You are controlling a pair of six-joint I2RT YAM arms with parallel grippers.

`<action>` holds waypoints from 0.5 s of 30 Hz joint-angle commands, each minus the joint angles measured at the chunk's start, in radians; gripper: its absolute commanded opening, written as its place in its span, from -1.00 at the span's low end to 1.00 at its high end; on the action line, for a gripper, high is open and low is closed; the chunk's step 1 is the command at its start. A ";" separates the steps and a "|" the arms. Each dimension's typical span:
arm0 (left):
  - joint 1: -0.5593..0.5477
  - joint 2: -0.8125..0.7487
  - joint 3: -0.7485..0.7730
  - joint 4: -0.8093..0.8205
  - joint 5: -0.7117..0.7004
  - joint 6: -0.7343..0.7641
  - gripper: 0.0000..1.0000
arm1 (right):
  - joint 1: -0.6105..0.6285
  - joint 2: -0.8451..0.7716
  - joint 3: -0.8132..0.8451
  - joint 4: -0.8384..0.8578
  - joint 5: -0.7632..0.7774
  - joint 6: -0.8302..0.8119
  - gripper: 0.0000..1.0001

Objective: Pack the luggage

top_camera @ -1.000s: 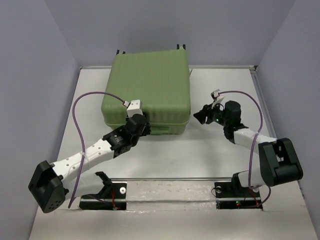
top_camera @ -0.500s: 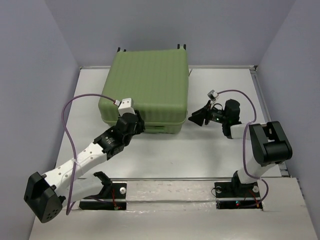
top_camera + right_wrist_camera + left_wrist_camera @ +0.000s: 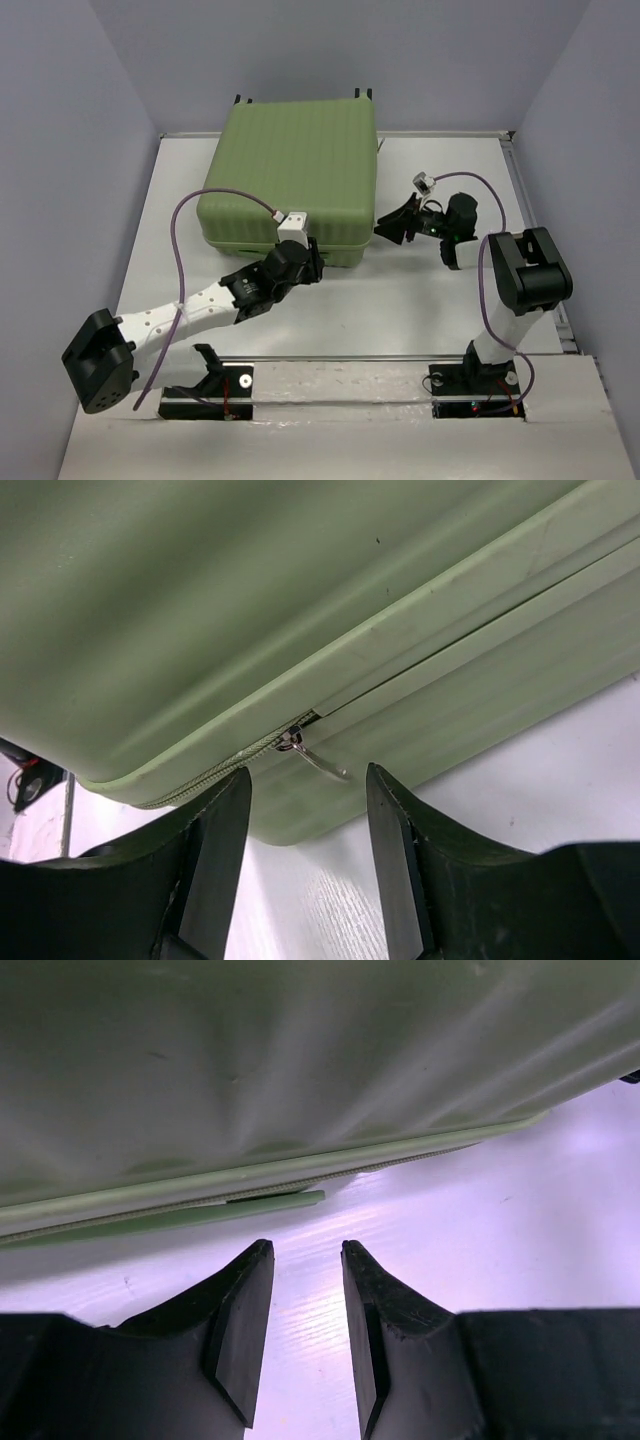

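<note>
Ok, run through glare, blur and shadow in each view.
Top external: even, sharp, soft shadow under the luggage. Left wrist: luggage blurred, bright glare on the table, left fingers nearly black. Right wrist: sharper, zipper pull in focus.

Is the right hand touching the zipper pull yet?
Apart. The right wrist view shows the zipper pull hanging between the right hand's open fingers, with green suitcase visible on either side of it.
</note>
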 commanded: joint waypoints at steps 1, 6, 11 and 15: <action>-0.009 0.042 0.042 0.120 0.020 0.032 -0.11 | -0.009 0.056 0.019 0.231 -0.055 0.106 0.07; -0.009 0.097 0.085 0.143 0.026 0.060 -0.10 | -0.009 0.123 0.036 0.403 -0.072 0.236 -0.09; -0.009 0.120 0.098 0.149 0.020 0.067 -0.10 | -0.009 0.172 0.074 0.465 -0.102 0.299 -0.16; -0.009 0.139 0.108 0.164 0.023 0.072 -0.09 | 0.000 0.205 0.090 0.541 -0.121 0.383 -0.19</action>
